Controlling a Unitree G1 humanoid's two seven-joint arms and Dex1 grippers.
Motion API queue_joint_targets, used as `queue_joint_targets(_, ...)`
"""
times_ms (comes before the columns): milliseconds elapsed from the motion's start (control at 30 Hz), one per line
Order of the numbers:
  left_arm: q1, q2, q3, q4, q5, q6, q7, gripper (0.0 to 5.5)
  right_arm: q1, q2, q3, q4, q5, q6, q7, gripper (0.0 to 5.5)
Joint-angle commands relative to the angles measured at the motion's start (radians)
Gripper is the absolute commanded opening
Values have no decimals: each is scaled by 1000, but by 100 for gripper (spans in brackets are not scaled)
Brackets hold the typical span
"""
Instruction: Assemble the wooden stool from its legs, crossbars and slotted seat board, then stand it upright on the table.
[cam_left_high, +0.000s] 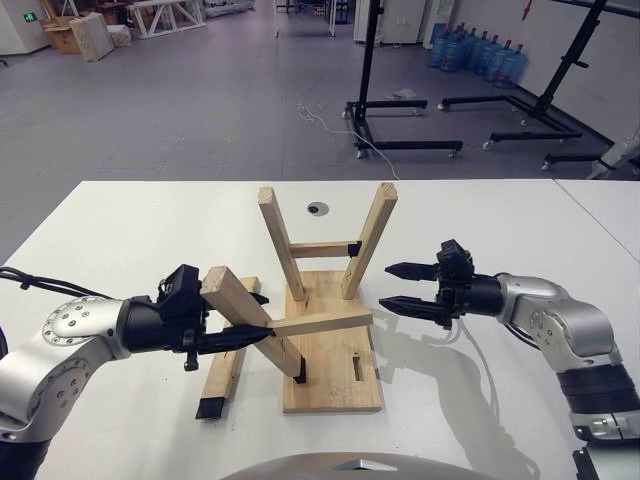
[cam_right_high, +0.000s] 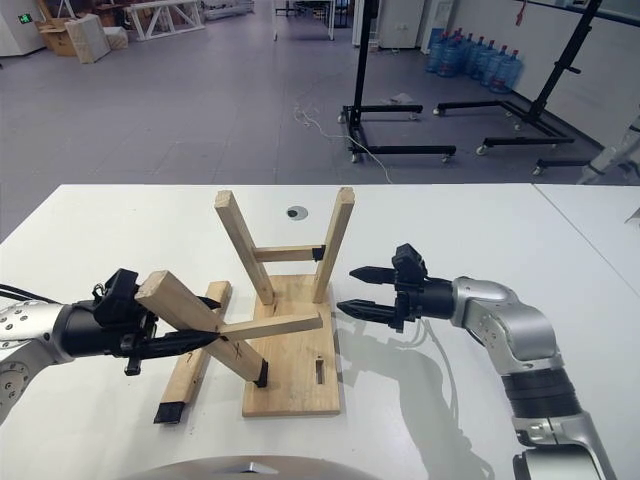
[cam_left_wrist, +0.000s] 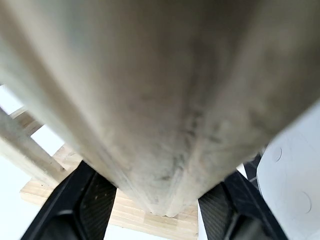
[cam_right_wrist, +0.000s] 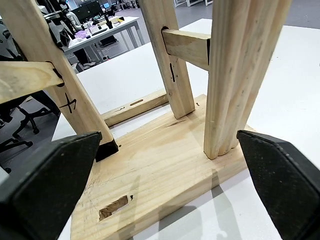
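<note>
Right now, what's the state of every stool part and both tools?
seat board: flat on the table, one slot empty.
far legs: upright in the board, joined by a crossbar.
held leg: tilted, lower end on the board, side crossbar attached.
loose leg: lying on the table beside the board.
left tool: shut on the held leg.
right tool: open, holding nothing.
</note>
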Motion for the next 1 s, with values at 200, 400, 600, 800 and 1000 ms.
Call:
queue_joint_targets(200,88,143,-164,-106,272,8,91,206,31,-2,-3,-58,17,30,-20,497)
queue_joint_targets(400,137,176,-234,-107,333,8,158,204,35,-9,-7,-57,26,42,-20,497)
queue_joint_targets(600,106,145,-153,-108,254,19,188,282,35,-5,-5,-54,25,39,-29,497)
queue_joint_targets(800,146,134,-21,-144,164,24,153,361,40,6,-9,-47,21,29,-40,497)
queue_joint_targets(1000,292,71,29,-57,314,73,318,414,64,15,-22,-46,12,10,-64,497)
